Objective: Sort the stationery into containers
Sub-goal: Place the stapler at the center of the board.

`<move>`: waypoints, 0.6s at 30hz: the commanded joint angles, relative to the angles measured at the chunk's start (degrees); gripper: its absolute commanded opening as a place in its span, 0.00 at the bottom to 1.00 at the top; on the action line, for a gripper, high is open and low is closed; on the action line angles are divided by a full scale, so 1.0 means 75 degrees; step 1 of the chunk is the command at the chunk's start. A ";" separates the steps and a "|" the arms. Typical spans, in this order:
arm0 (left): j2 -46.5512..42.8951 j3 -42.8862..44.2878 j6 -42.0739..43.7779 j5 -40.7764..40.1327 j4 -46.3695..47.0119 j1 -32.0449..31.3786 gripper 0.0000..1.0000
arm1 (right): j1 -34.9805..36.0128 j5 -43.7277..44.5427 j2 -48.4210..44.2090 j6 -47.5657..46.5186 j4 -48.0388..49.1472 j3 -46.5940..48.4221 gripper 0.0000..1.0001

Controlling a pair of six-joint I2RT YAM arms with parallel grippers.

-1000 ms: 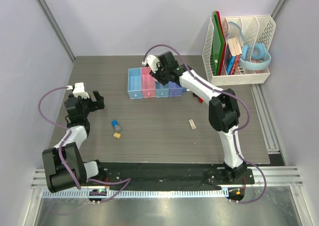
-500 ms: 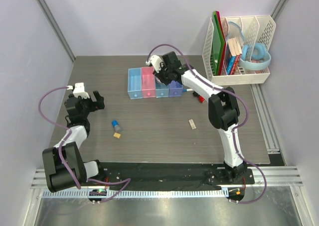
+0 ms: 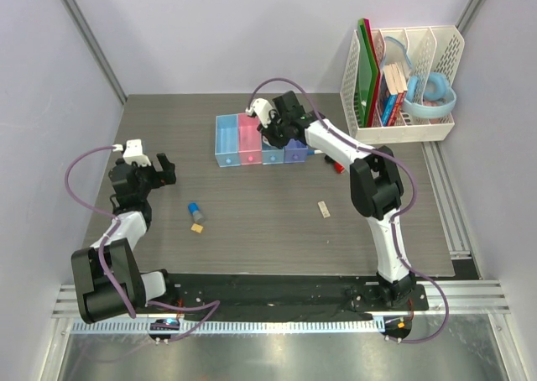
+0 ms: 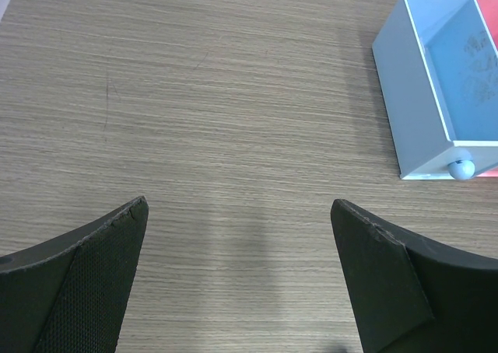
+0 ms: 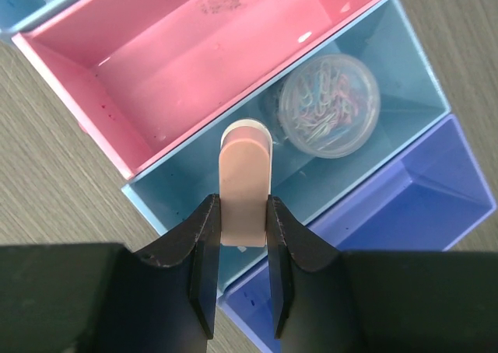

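My right gripper [image 5: 243, 213] is shut on a pink eraser [image 5: 244, 186] and holds it above the second light-blue bin [image 5: 389, 96], which holds a clear round box of paper clips [image 5: 331, 104]. The pink bin [image 5: 210, 50] and violet-blue bin [image 5: 405, 205] lie on either side. In the top view my right gripper [image 3: 273, 127] hovers over the row of bins [image 3: 226, 142]. My left gripper [image 4: 237, 213] is open and empty over bare table at the left [image 3: 161, 169]. A blue-capped cylinder [image 3: 194, 210], a tiny yellow piece [image 3: 197, 227] and a beige eraser [image 3: 323, 210] lie on the table.
A tall white perforated rack [image 3: 445, 70] with green boards, books and a light-blue ring stands at the back right. A red-black piece [image 3: 338, 168] lies under my right arm. The left bin's corner [image 4: 412, 96] shows in the left wrist view.
My right gripper has moved down a little with the pink eraser. The left arm has not moved.
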 commanded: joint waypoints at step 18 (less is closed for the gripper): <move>0.0081 0.0182 -0.0029 0.0103 0.0299 0.0056 1.00 | 0.0085 -0.0095 0.0281 0.0007 0.0296 -0.0068 0.36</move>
